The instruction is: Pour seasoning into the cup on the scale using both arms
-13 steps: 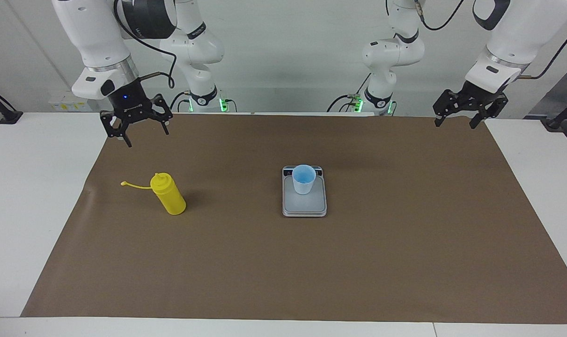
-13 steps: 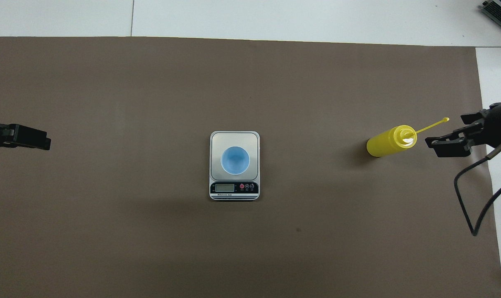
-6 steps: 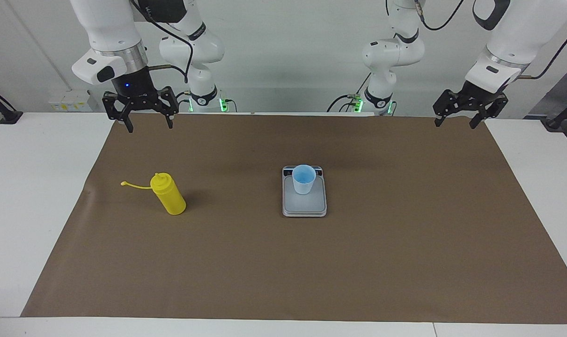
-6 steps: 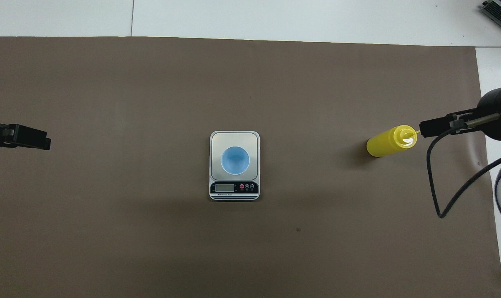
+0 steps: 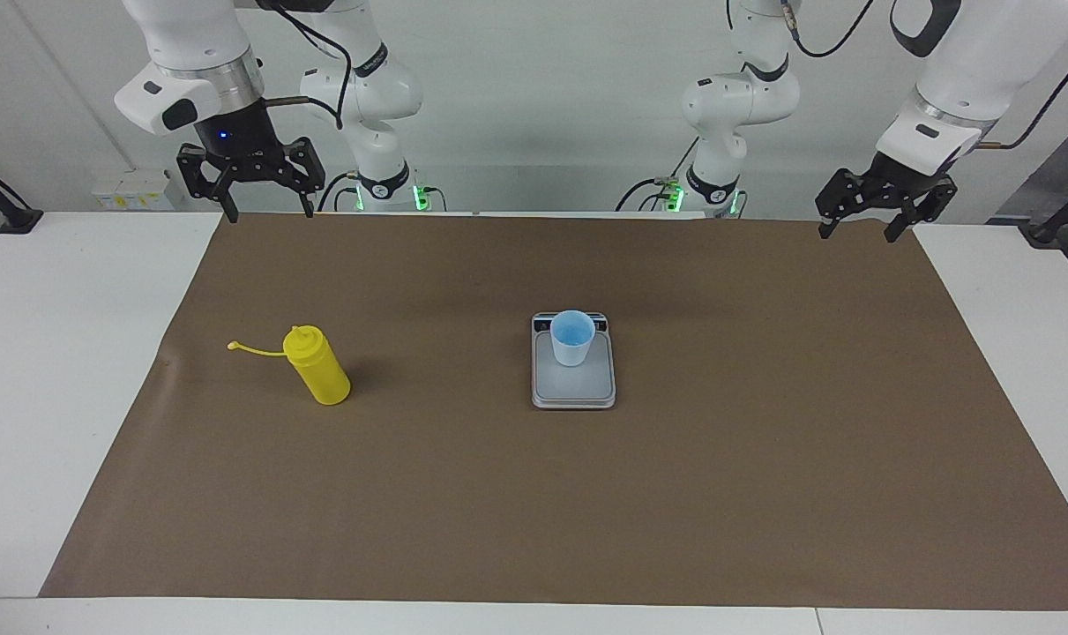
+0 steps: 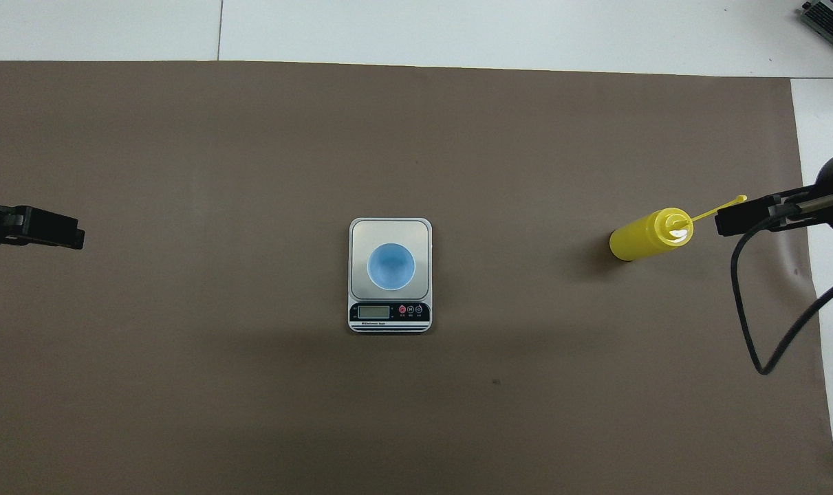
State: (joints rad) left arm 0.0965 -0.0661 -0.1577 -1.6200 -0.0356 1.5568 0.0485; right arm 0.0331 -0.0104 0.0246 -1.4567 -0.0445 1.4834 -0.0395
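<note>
The yellow seasoning bottle [image 5: 318, 368] [image 6: 646, 235] stands on the brown mat toward the right arm's end, its cap strap [image 5: 253, 350] sticking out sideways. The light blue cup [image 5: 572, 338] [image 6: 391, 266] stands on the silver-grey scale [image 5: 574, 386] [image 6: 390, 229] at mid-table, with the display strip [image 6: 388, 313] toward the robots. My right gripper [image 5: 269, 212] [image 6: 736, 220] hangs open and empty, high over the mat's edge at the right arm's end, apart from the bottle. My left gripper [image 5: 856, 235] [image 6: 62, 237] waits open and empty over the mat's edge at the left arm's end.
A brown mat [image 5: 763, 494] covers most of the white table [image 5: 66, 353]. A black cable [image 6: 753, 330] loops down from the right arm's wrist. A grey device [image 6: 832, 20] sits at the table's corner farthest from the robots.
My right gripper has risen and drawn back from near the bottle toward the right arm's end of the mat, turning level. The left arm, bottle, cup and scale have not moved.
</note>
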